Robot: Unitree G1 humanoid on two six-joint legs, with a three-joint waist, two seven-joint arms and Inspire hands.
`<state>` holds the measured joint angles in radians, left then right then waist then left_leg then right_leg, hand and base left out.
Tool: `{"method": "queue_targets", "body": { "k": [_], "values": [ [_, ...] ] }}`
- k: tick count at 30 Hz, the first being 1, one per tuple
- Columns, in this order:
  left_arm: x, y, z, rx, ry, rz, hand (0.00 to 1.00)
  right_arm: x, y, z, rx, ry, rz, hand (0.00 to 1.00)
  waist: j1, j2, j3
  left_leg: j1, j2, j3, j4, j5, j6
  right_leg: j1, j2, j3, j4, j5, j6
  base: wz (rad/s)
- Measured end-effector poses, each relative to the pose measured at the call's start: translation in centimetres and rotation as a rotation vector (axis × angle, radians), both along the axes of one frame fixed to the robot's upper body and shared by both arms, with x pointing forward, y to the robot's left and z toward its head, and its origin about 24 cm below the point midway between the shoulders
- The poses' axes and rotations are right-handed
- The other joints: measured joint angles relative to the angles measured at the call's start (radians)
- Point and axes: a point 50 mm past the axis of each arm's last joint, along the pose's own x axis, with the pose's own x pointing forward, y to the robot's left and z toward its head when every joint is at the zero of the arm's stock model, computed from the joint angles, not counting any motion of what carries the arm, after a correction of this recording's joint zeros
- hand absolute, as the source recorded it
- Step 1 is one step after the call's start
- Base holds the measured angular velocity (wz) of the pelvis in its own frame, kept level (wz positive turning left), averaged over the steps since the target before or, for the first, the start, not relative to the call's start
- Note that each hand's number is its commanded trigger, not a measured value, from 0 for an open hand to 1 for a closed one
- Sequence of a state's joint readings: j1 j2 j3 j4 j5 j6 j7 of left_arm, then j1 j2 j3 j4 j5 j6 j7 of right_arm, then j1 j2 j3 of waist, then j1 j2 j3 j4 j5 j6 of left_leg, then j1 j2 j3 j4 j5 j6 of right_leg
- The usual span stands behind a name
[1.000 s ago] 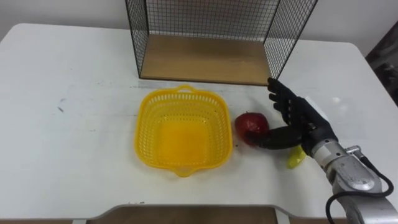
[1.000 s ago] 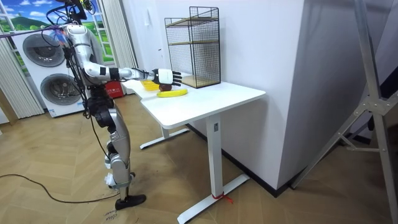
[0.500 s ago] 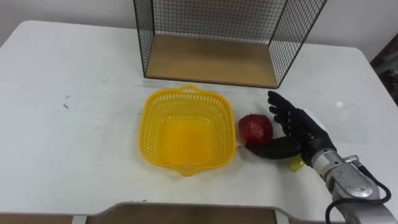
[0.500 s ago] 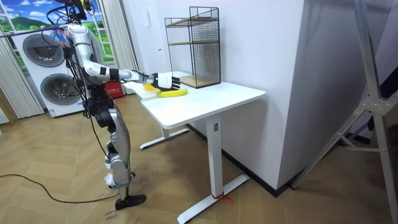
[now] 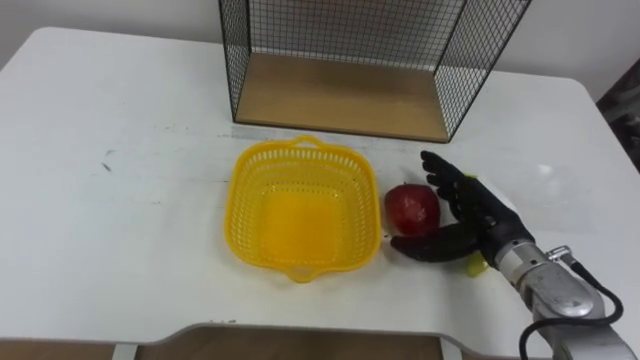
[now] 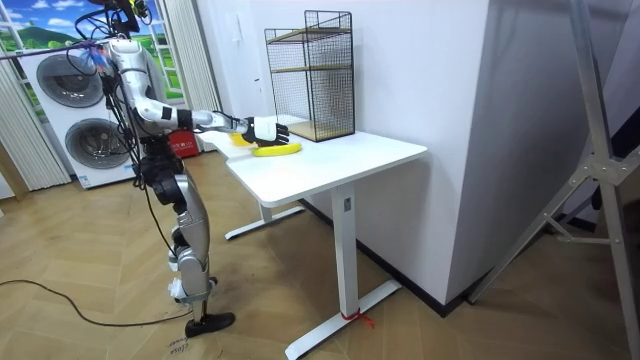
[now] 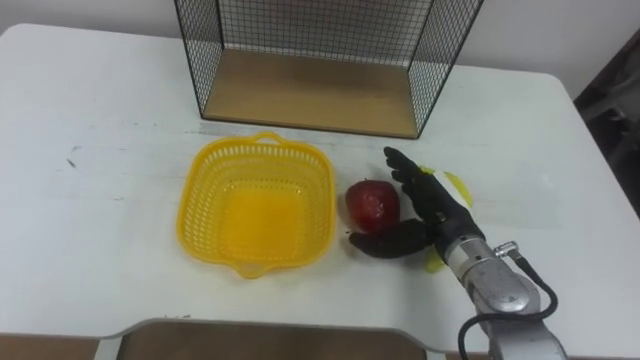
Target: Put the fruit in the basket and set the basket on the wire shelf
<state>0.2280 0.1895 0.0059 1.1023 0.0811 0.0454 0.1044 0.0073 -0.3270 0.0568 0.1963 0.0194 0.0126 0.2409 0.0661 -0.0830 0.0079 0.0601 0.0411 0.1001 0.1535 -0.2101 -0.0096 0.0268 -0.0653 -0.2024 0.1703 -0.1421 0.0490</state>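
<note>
An empty yellow basket (image 5: 298, 218) sits mid-table, in front of the wire shelf (image 5: 345, 95). A red apple (image 5: 412, 204) lies just right of the basket. My right hand (image 5: 470, 215) is open at the apple's right side, with straight fingers behind the apple and the thumb along its near side. A yellow banana (image 7: 455, 185) lies under this hand, and only its ends show. In the room view I stand at the table's long front side with my right hand (image 6: 264, 128) stretched over the banana (image 6: 277, 150).
The white table (image 5: 110, 110) has bare room left of the basket. The black wire shelf (image 6: 312, 70) with its wooden floor stands at the table's far edge. The room's wooden floor shows beyond the near edge.
My right hand has drawn in closer round the apple, with the thumb now along its near side. The camera shifted a little. The apple and the basket stay in place.
</note>
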Motion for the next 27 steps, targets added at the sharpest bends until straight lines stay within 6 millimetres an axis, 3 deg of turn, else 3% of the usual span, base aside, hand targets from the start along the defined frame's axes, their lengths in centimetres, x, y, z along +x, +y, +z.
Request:
{"method": "queue_targets", "body": {
  "k": [2, 3, 4, 6, 15, 27],
  "values": [
    [0.0, 0.0, 0.0, 0.0, 0.002, 0.001, 0.0, 0.0, 0.0, 0.0, -0.026, -0.001, 0.008, 0.0, 0.0, -0.002, -0.0017, 0.0, 0.0, -0.001, 0.0, 0.0, 0.0, 0.0, 0.0, 0.001, 0.0, 0.0, 0.0, 0.0],
    [-0.1, 0.0, 0.0, 0.0, 0.004, 0.002, 0.0, 0.0, 0.0, 0.0, -0.039, -0.001, 0.011, 0.16, 0.0, -0.004, -0.0029, 0.0, 0.0, -0.002, 0.0, 0.0, 0.0, 0.001, 0.0, 0.001, 0.0, 0.0, 0.0, 0.0],
    [-0.1, 0.0, 0.0, 0.0, 0.006, 0.002, 0.0, 0.0, 0.0, 0.0, -0.046, 0.0, 0.013, 0.38, 0.0, -0.005, -0.0033, 0.0, 0.0, -0.003, 0.001, 0.0, 0.0, 0.001, 0.0, 0.001, 0.0, 0.0, 0.0, 0.0],
    [-0.2, 0.0, 0.0, 0.001, 0.017, 0.007, 0.0, 0.0, 0.1, -0.1, -0.065, 0.002, 0.015, 1.0, 0.0, -0.006, -0.0041, 0.004, 0.0, -0.004, 0.001, 0.0, 0.0, 0.006, 0.0, 0.001, -0.001, 0.0, 0.0, 0.0],
    [-0.2, 0.1, -0.1, 0.009, 0.037, 0.002, 0.0, 0.8, 0.0, 0.1, -0.194, -0.026, -0.01, 1.0, -0.002, -0.007, -0.0016, 0.003, 0.0, -0.019, 0.002, 0.0, -0.001, 0.013, 0.0, -0.002, -0.002, 0.0, 0.0, 0.04],
    [0.2, 0.1, -0.1, 0.007, 0.043, -0.017, 0.0, 1.0, 0.7, 0.1, -0.191, -0.034, -0.003, 1.0, -0.005, -0.008, -0.0004, 0.001, 0.0, -0.016, 0.001, 0.0, -0.001, 0.009, 0.001, 0.008, -0.002, 0.0, 0.0, 0.0]
  ]
}}
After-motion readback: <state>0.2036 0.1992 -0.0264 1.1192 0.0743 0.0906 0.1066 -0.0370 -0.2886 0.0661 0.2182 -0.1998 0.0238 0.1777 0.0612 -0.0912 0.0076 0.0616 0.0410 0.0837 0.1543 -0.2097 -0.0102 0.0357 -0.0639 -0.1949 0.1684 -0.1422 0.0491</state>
